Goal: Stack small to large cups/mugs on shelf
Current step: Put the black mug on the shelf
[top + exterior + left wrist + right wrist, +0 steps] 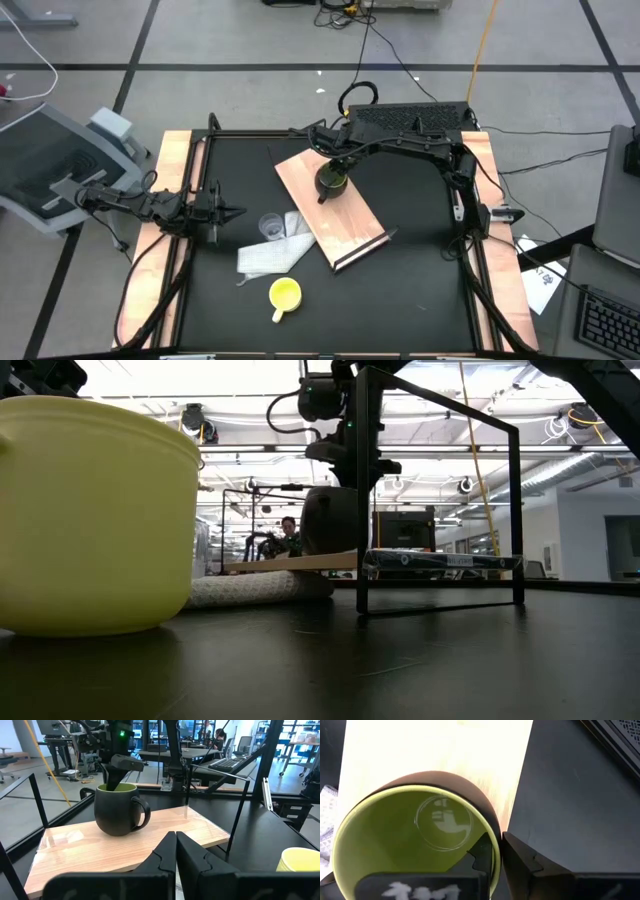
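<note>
Right gripper (pixel 496 852) pinches the olive mug (pixel 331 180) by its rim, fingers nearly closed, seating it on the shelf (pixel 355 225) as stack base; left gripper (pixel 228 211) waits shut.

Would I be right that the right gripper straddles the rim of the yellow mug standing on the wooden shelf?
Not quite: the mug on the shelf is dark olive-green, as the high view shows. The right gripper does straddle its rim.
</note>
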Robot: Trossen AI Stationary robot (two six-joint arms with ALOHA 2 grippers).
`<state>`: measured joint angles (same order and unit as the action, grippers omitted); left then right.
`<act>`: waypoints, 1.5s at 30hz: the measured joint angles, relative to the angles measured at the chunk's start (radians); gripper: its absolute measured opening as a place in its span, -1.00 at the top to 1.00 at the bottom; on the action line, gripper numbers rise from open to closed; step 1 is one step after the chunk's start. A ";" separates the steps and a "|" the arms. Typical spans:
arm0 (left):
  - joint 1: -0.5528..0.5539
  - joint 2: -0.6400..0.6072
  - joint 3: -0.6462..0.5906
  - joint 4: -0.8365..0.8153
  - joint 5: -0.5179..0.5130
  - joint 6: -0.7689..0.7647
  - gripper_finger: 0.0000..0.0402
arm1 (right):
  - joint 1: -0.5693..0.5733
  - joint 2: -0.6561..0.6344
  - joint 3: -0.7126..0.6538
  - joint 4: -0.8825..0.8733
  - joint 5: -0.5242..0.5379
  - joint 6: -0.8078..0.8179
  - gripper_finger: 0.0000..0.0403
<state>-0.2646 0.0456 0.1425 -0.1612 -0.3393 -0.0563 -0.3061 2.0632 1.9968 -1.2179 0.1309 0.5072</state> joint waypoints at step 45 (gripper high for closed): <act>0.000 0.000 0.000 0.000 0.000 0.000 0.95 | 0.214 -0.397 -0.005 0.062 0.216 -0.254 0.96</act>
<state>-0.2646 0.0452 0.1425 -0.1612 -0.3393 -0.0566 -0.0920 1.6658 1.9922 -1.1563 0.3473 0.2532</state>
